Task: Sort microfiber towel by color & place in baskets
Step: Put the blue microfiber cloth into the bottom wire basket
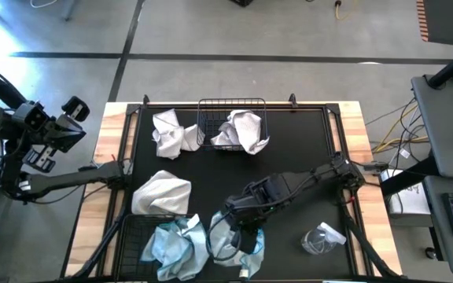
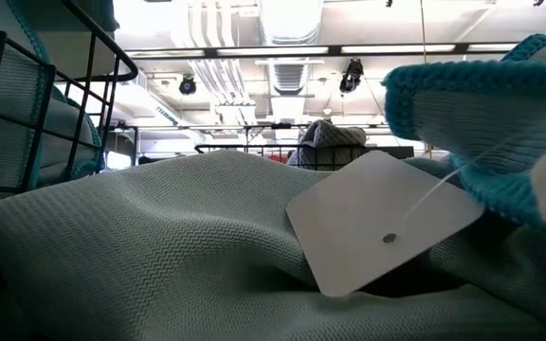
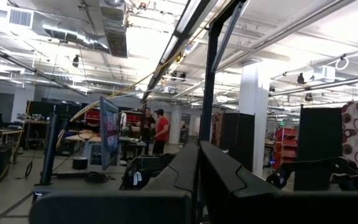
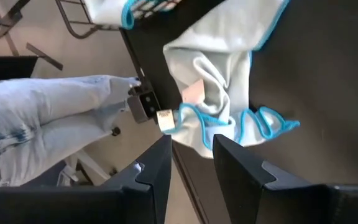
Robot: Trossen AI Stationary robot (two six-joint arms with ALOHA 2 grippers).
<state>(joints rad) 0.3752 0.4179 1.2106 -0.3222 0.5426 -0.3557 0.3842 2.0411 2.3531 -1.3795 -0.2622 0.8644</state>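
My right gripper (image 1: 243,237) is open, pointing down over a crumpled light blue towel (image 1: 228,240) at the mat's near edge; in the right wrist view (image 4: 191,152) its fingers stand either side of the towel's teal-hemmed edge (image 4: 194,124). The towel's white tag (image 2: 382,223) shows in the low view. Another light blue towel (image 1: 173,245) lies in the near-left basket (image 1: 136,240). A white towel (image 1: 246,130) lies in the far basket (image 1: 230,106). Two white towels (image 1: 171,135) (image 1: 162,192) lie on the mat. My left gripper (image 1: 73,110) is shut and parked off the table's left side. My right gripper comes at the light blue towel's hemmed edge (image 4: 194,124) from above with open fingers. I cannot tell whether the fingertips touch the cloth. The towel lies slack on the mat.
A clear plastic wrapper (image 1: 321,238) lies on the mat at the near right. The black mat (image 1: 305,157) covers the table. A person's legs in pale jeans (image 4: 48,118) stand just beyond the table's near edge.
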